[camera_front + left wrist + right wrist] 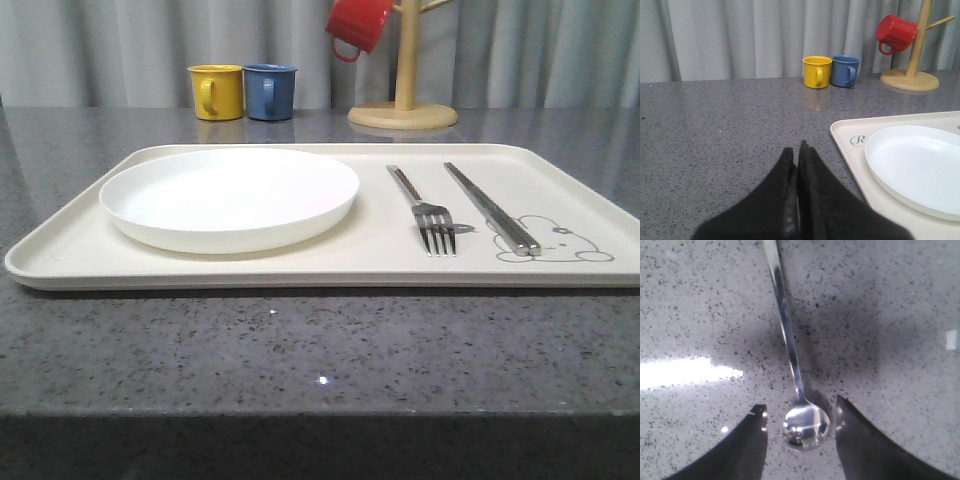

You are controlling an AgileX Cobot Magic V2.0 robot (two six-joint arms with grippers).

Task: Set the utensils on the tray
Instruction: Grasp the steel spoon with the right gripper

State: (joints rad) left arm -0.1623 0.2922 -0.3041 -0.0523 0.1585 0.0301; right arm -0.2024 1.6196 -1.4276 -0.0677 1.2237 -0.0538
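Tray (300, 262) is sitting on the grey speckled desk (320, 340), long side facing the camera. Plate (229, 197) is lying on the tray's left half. Fork (424, 210) is lying right of the plate, tines toward the camera. Chopsticks (492, 208) are lying just right of the fork, side by side, near ends reaching the bear drawing (560, 242).

Spoon (790, 355) is lying flat on the desk, off the tray. Right claw (801, 435) is hovering over it, fingers (747, 445) spread, bowl sitting between the tips, not being pinched.

Left claw (797, 160) is pressed together, holding nothing, sitting well above bare desk just beside the tray's left edge.

At the back: yellow mug (217, 91) and blue mug (269, 91) touching side by side; red mug (357, 25) hanging on a wooden mug tree (404, 95).
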